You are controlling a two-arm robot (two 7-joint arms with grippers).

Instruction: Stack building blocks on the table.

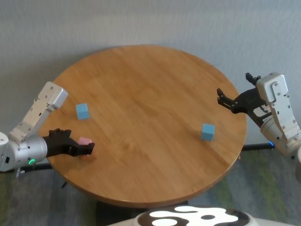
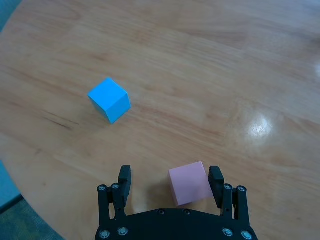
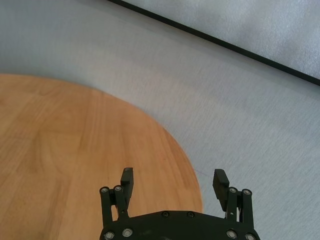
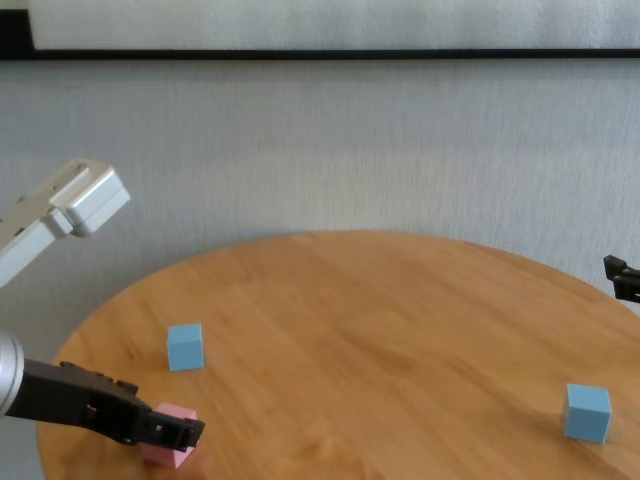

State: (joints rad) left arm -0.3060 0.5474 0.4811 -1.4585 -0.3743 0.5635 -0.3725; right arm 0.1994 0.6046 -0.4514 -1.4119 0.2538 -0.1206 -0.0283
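On the round wooden table (image 1: 155, 84), a pink block (image 1: 85, 140) lies near the left edge. My left gripper (image 1: 83, 147) is low over the table and open, with its fingers on either side of the block. In the left wrist view the pink block (image 2: 189, 183) sits close to one finger (image 2: 216, 180), with a gap to the other. One light blue block (image 1: 83, 111) stands a little beyond it, apart. A second blue block (image 1: 208, 132) stands at the right. My right gripper (image 1: 222, 98) hovers open and empty over the table's right edge.
The table's rim (image 3: 192, 165) runs just under the right gripper. Grey carpet (image 3: 225, 90) surrounds the table. A grey wall with a dark strip (image 4: 320, 52) stands behind. The robot's own body (image 1: 193, 217) is at the near edge.
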